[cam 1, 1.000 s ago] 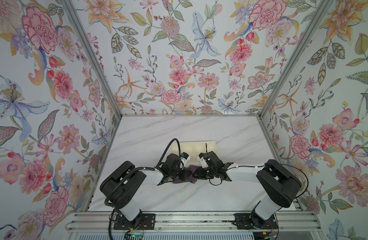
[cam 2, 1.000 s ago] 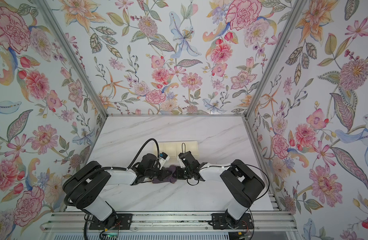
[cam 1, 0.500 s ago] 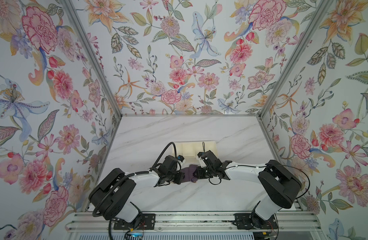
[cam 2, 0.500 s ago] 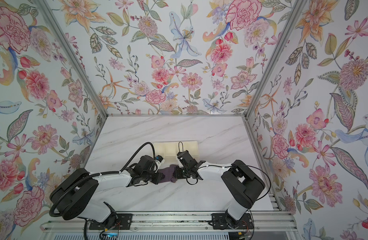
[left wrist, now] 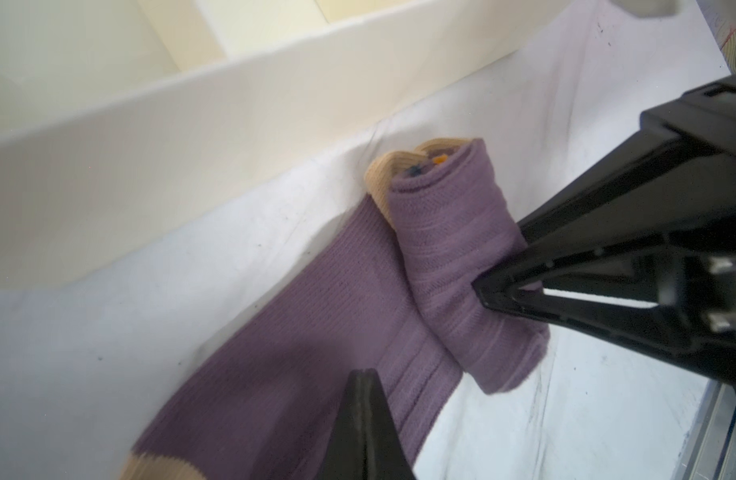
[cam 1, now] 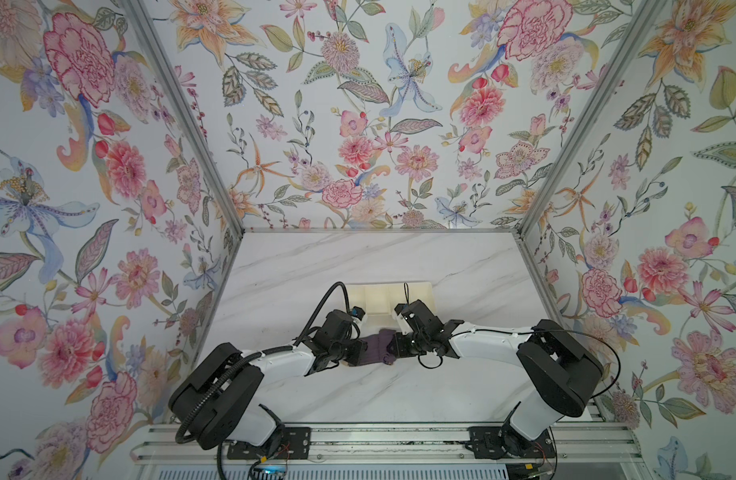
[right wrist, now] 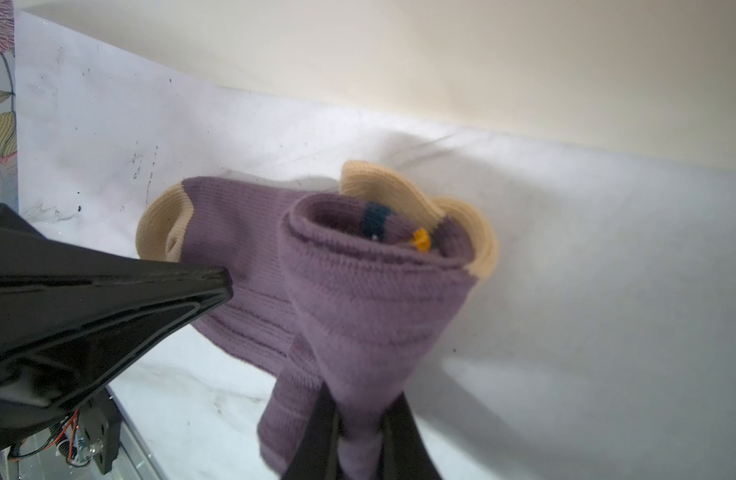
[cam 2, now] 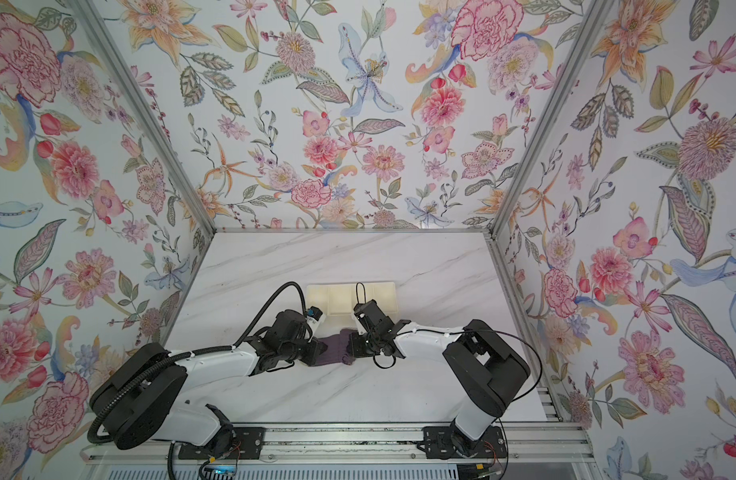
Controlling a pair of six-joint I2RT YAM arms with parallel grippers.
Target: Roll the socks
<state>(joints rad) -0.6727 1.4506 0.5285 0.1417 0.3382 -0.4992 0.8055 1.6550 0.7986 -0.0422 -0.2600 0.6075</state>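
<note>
The socks (left wrist: pixel 349 299) lie on the white desk (cam 1: pixel 358 266), just beside the wall of the cream tray (left wrist: pixel 233 104) and between the two arms. One end is already wound into a roll (left wrist: pixel 453 249), and the rest lies flat, with a tan toe at its far end. The right tool (right wrist: pixel 358 403) is clenched on the lower edge of the roll, with purple fabric between its jaws. The left tool (right wrist: pixel 227 284) is closed with its tip resting on the flat part, and nothing seems to be held in it. I judge the knitted fabric to be light, soft and stretchy, with no stiffness, so the roll can loosen when it is released. A good place to take hold is across the whole thickness of the roll, near its middle, while the flat part is pressed down and not pulled
</note>
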